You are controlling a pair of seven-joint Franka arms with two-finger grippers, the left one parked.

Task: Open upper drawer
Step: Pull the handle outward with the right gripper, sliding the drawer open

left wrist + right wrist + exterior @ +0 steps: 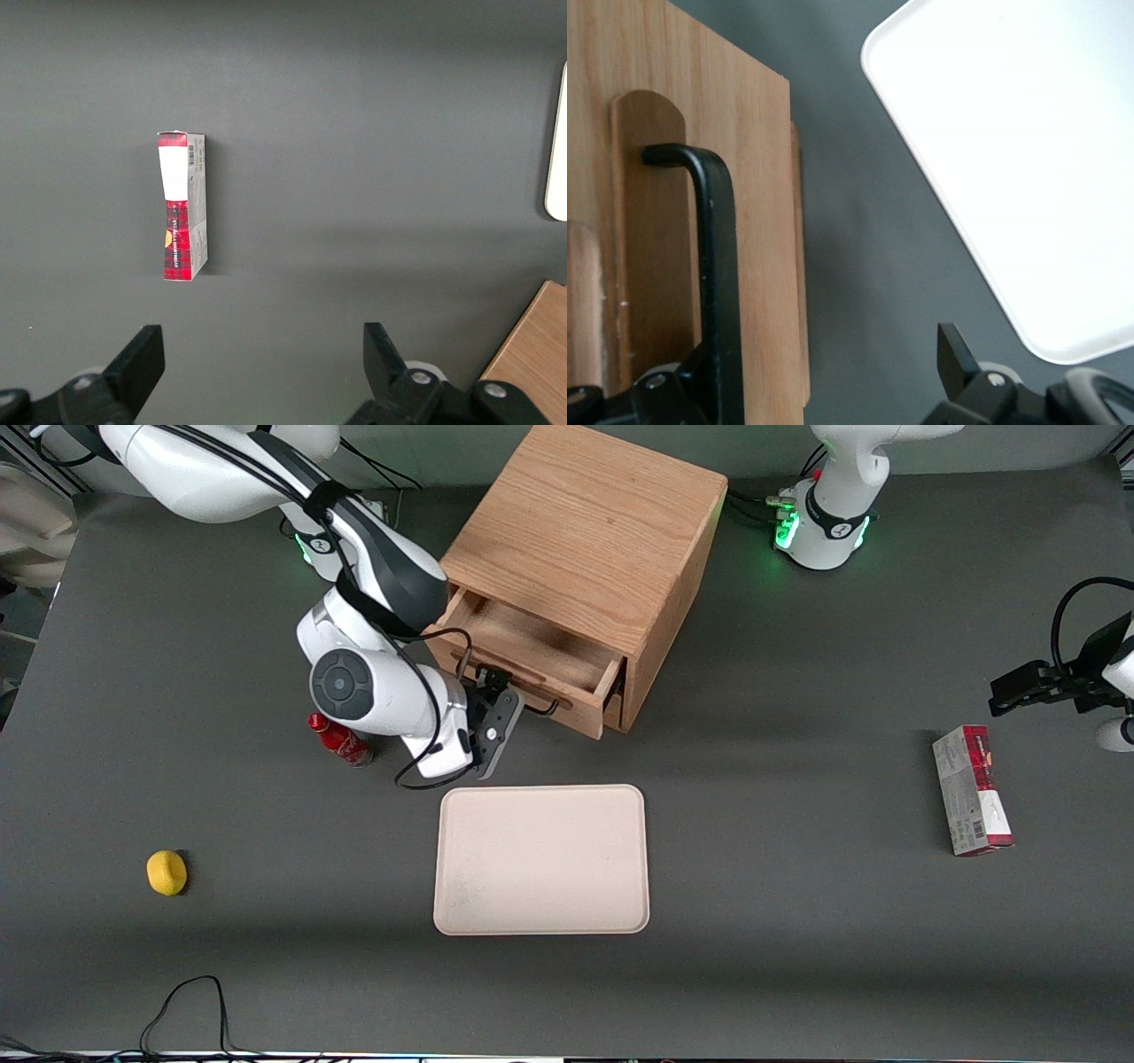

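the gripper (501, 701) sat right at the front of the upper drawer (532, 657), its fingers spread apart with the handle (716, 266) running between them, not pinched on it as far as i could see. that drawer was pulled partway out of the cabinet (589, 549), a wide shallow light oak box with nothing visible inside, and the handle was a thin black bent wire on its front panel.

the right wrist view gave the close look: wood grain, a rounded recess where the black wire goes in, plus a corner of the tray (1028, 168). the front view showed the whole desk (797, 921) instead. the pale tray (541, 859) lay nearer the front camera than the cabinet, a red bottle (342, 742) lay beside the arm's wrist, and a yellow lump (166, 872) sat toward the working arm's end.

a red and grey carton (972, 790) lay toward the parked arm's end. the left wrist view showed its barcode and white panel, but i couldn't read any writing.
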